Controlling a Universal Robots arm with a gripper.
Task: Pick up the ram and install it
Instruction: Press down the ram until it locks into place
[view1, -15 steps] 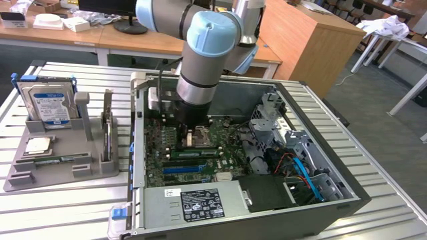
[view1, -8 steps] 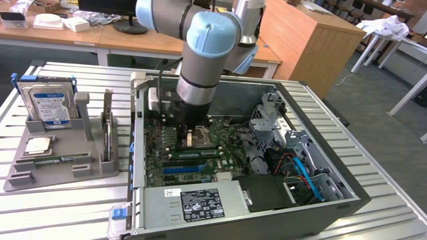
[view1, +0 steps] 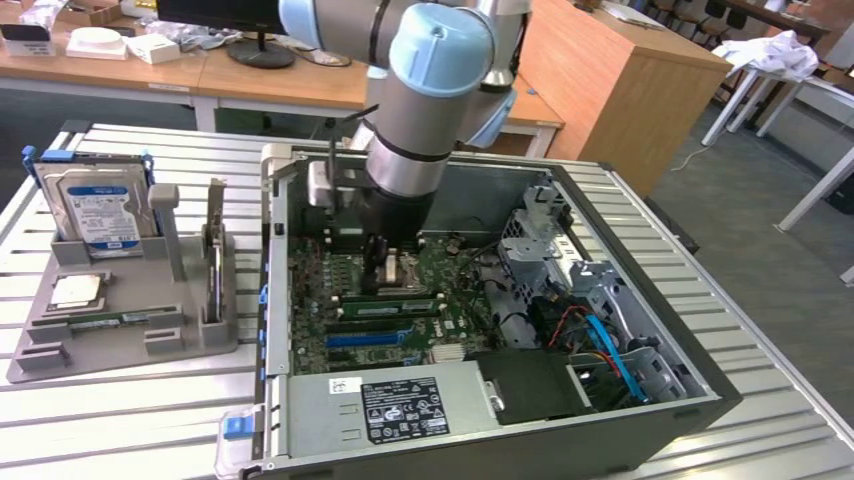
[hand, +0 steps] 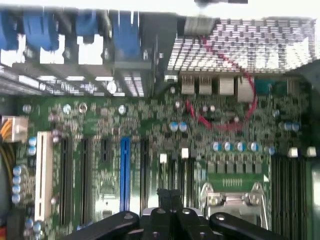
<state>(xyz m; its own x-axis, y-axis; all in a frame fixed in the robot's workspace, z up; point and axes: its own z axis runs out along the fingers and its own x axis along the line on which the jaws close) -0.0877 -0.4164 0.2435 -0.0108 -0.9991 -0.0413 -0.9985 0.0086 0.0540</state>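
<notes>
Inside the open case (view1: 694, 385), the shut claw (hand: 170, 197) hovers above the motherboard (hand: 150, 150).

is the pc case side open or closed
Open: the computer case has no side panel on, so the motherboard and the gripper inside are visible.

Open case (view1: 694, 400) on table (view1: 120, 420), at the exterior view's right. Motherboard (view1: 320, 300) inside, arm (view1: 400, 170) reaching down over it. Left of case, tray (view1: 94, 350) holding hard drive (view1: 91, 215) at far end, ram (view1: 107, 320) nearer. Desks (view1: 160, 75) behind.
</notes>
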